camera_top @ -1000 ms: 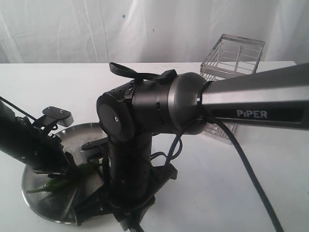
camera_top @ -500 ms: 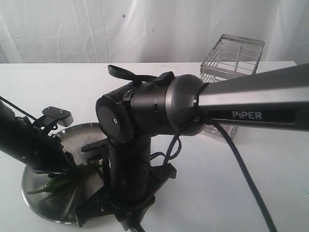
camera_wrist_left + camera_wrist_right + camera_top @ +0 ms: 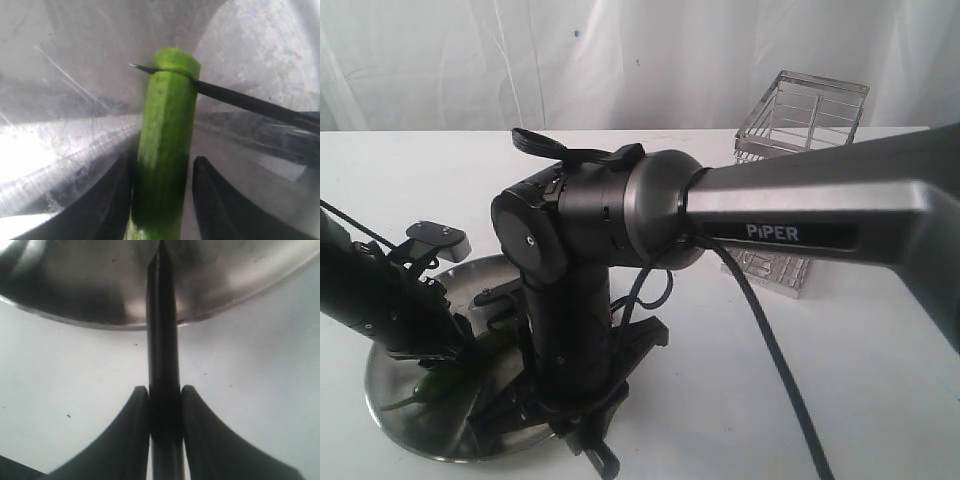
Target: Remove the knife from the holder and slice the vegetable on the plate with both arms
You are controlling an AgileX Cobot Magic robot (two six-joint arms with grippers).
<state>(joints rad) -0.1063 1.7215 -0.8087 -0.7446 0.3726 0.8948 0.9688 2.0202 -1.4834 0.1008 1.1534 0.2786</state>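
Observation:
The green vegetable [image 3: 167, 130] lies on the steel plate [image 3: 65, 100] between the fingers of my left gripper [image 3: 164, 167]. The gripper is open: one finger touches the chili and a narrow gap shows at the other. The knife [image 3: 240, 100] has its dark blade across the chili just behind the blunt cut end, pressed into it. My right gripper [image 3: 164, 390] is shut on the knife's black handle, low at the plate's rim [image 3: 225, 300]. In the exterior view the vegetable [image 3: 435, 385] shows beside the left gripper [image 3: 460, 345]. The right arm hides the knife's blade there.
The wire holder [image 3: 800, 140] stands at the back right of the white table [image 3: 880, 380], with nothing showing in it. The large right arm link marked PIPER [image 3: 800, 225] stretches across the middle and covers the plate's [image 3: 410, 435] right part. A white curtain hangs behind.
The right arm's wrist has shifted left over the plate with the knife. The left arm has stayed in place on the chili.

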